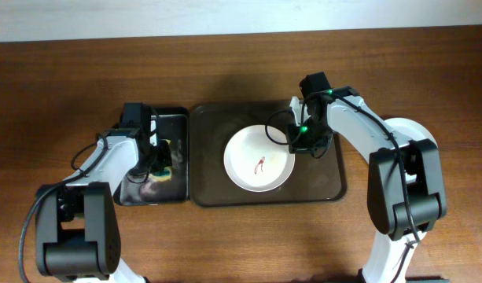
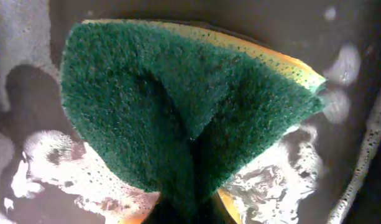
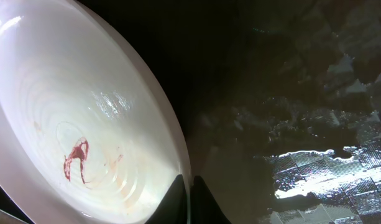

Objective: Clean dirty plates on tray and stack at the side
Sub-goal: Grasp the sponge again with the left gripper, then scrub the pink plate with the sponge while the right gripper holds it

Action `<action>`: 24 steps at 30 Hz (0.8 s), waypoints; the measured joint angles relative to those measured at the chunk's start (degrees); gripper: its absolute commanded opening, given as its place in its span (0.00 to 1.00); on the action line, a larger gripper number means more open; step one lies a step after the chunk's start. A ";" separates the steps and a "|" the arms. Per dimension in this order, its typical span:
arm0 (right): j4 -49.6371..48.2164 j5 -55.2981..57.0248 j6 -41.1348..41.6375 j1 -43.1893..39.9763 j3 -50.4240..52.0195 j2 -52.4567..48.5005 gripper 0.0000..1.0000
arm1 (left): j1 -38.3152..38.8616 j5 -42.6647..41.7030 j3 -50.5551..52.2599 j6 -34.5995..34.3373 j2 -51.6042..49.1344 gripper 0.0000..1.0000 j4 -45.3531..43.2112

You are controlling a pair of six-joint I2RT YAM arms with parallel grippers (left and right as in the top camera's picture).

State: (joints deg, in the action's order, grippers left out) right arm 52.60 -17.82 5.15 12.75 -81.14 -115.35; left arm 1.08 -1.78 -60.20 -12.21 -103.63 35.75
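the soft soapy green sponge (image 2: 178, 106) sits squashed between our left gripper's (image 2: 187, 214) jaws, while our right gripper's (image 3: 190, 202) jaws pinch the rim of the stiff, likely slippery smeared plate (image 3: 84, 124) spreading left of them in the brown tray (image 1: 331, 189).

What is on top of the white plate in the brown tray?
A small red smear near the middle of the plate, with faint pinkish streaks beside it. The plate covers the tray beneath, so anything under it is hidden.
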 measured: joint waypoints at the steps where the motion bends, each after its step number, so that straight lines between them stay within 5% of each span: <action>1: 0.00 0.00 0.02 0.00 0.00 0.00 0.05 | 0.00 0.02 -0.04 0.00 0.00 0.00 0.20; 9: -0.15 0.00 0.24 0.00 0.00 0.00 0.05 | 0.02 0.00 -2.16 0.00 8.90 0.00 1.97; 18: -0.15 0.00 0.26 0.00 0.00 0.00 0.05 | 0.02 2.49 -2.32 5.75 23.43 0.00 -6.36; 24: -0.17 0.00 0.28 0.00 0.00 0.00 0.05 | 0.02 2.64 -2.32 6.03 24.46 0.00 -6.34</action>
State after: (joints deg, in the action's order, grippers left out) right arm 52.42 -17.82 5.43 12.75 -81.14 -115.35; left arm 1.10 0.86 -62.52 -6.17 -79.18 29.41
